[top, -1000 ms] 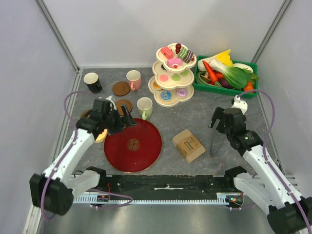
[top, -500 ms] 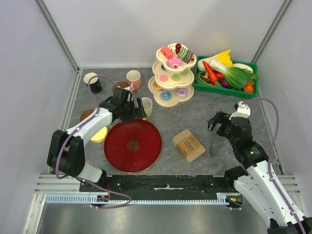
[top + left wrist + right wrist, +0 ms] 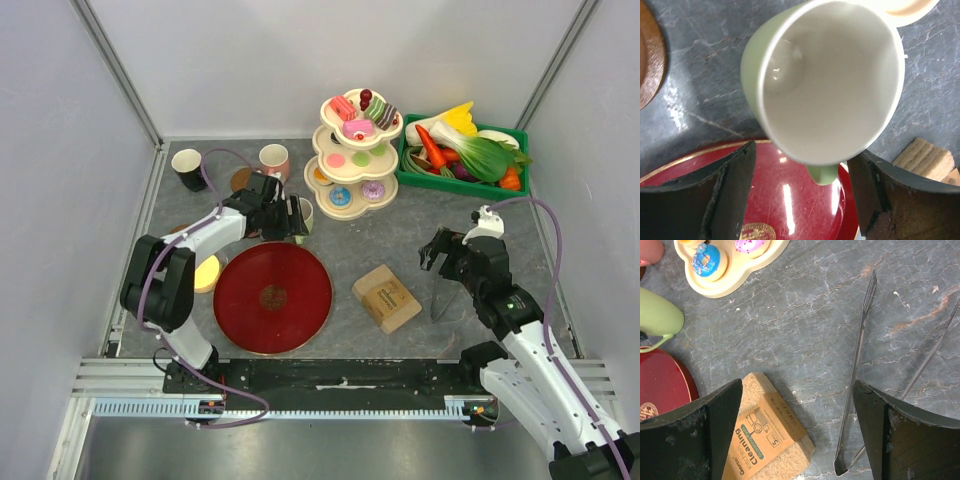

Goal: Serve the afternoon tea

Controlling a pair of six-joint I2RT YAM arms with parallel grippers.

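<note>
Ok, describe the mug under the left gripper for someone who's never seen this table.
Find the three-tier pastry stand at the back, then the round red tray nearer the arms. The mug stands between them at the tray's far rim, under the left gripper. It is the only pale-green one; its neighbours are a pink mug and a black mug.

The top view looks down from behind the robot over the whole bench (image 3: 400,240). The left wrist view faces down, very close above the pale-green mug (image 3: 825,85). The right wrist view sits higher; both share the red plate (image 3: 660,385) and probably the tan block (image 3: 765,435).
</note>
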